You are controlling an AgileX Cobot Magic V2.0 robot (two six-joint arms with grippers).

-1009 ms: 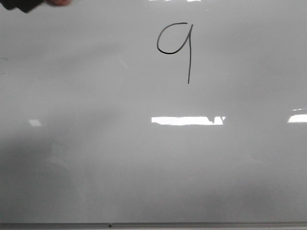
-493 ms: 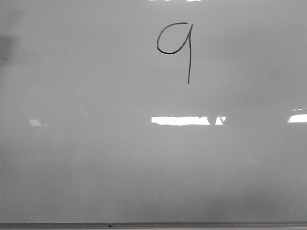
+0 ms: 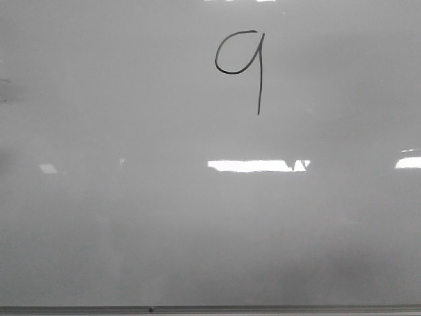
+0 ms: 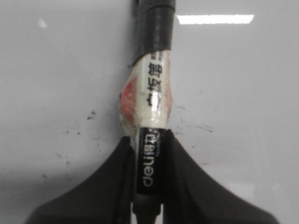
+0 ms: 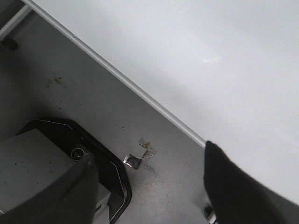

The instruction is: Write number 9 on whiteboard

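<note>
A thin black number 9 with an open loop and a straight tail is drawn high on the whiteboard, which fills the front view. Neither gripper shows in that view. In the left wrist view my left gripper is shut on a black and white marker wrapped in clear tape, held over the whiteboard. In the right wrist view my right gripper is open with nothing between its fingers, hanging over the grey surface beside the whiteboard's framed edge.
Bright light reflections lie across the board's middle. Its thin grey frame runs along the near side. Beside the right gripper sit a dark-rimmed grey base and scraps of tape. Small dark specks mark the board near the marker.
A dark object and a fingertip at the upper left corner of the front view one second ago have left the view. The 9 is unchanged.
</note>
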